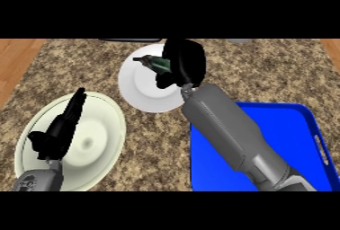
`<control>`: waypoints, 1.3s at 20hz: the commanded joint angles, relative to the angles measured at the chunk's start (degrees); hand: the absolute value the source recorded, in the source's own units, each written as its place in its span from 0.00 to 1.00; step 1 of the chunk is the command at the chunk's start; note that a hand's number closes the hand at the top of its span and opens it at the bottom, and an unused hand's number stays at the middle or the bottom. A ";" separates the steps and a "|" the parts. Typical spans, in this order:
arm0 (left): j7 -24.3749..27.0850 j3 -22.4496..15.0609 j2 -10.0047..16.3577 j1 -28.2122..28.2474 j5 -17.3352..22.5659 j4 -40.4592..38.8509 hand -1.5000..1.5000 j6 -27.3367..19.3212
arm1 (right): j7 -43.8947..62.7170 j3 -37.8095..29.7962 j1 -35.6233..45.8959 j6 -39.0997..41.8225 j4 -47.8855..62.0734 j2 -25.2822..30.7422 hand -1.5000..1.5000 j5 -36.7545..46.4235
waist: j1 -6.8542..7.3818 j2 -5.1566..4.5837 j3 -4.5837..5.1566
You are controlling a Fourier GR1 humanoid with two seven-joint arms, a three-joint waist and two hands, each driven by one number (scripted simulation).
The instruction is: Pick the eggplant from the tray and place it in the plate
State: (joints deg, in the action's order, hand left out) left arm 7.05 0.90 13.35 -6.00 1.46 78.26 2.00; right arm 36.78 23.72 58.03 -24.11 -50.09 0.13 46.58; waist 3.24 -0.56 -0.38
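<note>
Now, right robot hand (185, 58) curled around eggplant (154, 64), long axis crosswise, stem leftward, over white plate (143, 92).

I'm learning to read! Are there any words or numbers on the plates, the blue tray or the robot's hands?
Only a small marking on the left hand's wrist. No words, numbers or signs show on the white plate, the pale green plate, the blue tray, the eggplant or the right hand.

On the desk (266, 72), the tray (292, 134) lies at the frame's lower right, the near plate (106, 130) at lower left, the far plate (143, 92) at upper centre. The right hand (182, 60) holds the eggplant (154, 63) over the far plate; the left hand (63, 126) is over the near plate.
</note>
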 commanded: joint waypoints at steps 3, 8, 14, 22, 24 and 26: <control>-3.31 -1.56 -0.97 -1.92 -0.66 -0.06 0.50 0.16 | -1.23 1.11 4.05 -12.84 10.90 -0.12 1.00 -8.85 | 2.24 -0.91 0.37; -1.67 -1.59 -1.66 -1.77 -0.41 -1.60 0.50 0.82 | 1.48 2.67 7.05 -18.72 16.96 -0.12 0.00 -14.57 | 2.67 -0.91 0.42; -0.91 -1.41 -1.24 -3.02 -0.34 -3.70 0.50 2.18 | -0.26 1.83 9.76 -20.45 19.13 -0.12 0.00 -23.57 | 3.31 -1.23 0.42; -3.19 -1.21 -2.30 -1.01 -0.40 0.24 0.50 -0.12 | -15.79 -3.46 -0.94 -36.61 10.31 -0.12 0.00 -33.23 | 0.77 -0.46 0.22; 0.92 1.64 0.74 0.41 0.56 -2.90 0.50 2.04 | -20.06 -6.49 -1.24 -35.64 6.61 -0.12 0.00 -37.93 | 0.58 -0.69 0.25; 1.17 -0.35 -1.64 -0.19 -1.36 -3.42 0.50 0.14 | -26.68 -8.18 -5.62 -34.42 4.18 -0.12 0.00 -42.28 | -0.27 -0.66 0.23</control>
State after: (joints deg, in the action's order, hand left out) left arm 7.52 1.24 13.06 -6.68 1.16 77.27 3.00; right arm 18.04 18.38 57.18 -56.32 -41.16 0.16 11.28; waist 3.98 -1.08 -0.50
